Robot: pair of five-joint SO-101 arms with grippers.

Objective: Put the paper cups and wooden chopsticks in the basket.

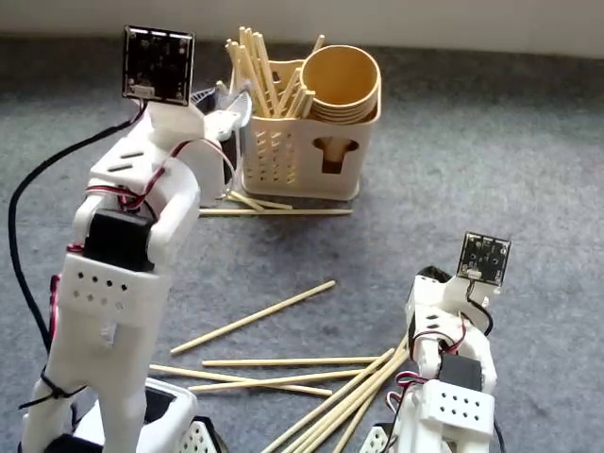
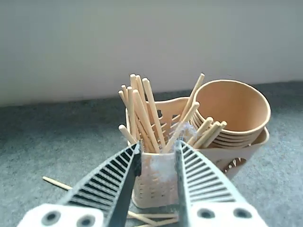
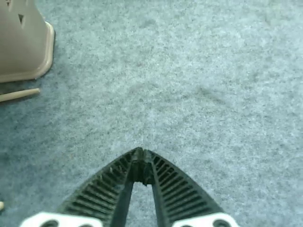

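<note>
The cream slotted basket stands at the back of the grey carpet. It holds a stack of tan paper cups and several upright wooden chopsticks. My left gripper hovers just left of the basket's rim; the left wrist view shows it open, facing the chopsticks and cups, with nothing held. Loose chopsticks lie on the carpet: one diagonal, several near the front, a bundle. My right gripper is shut and empty over bare carpet.
Three chopsticks lie against the basket's front foot. The right arm sits at the front right beside the bundle. The basket's corner and a chopstick end show in the right wrist view. A black cable runs along the left.
</note>
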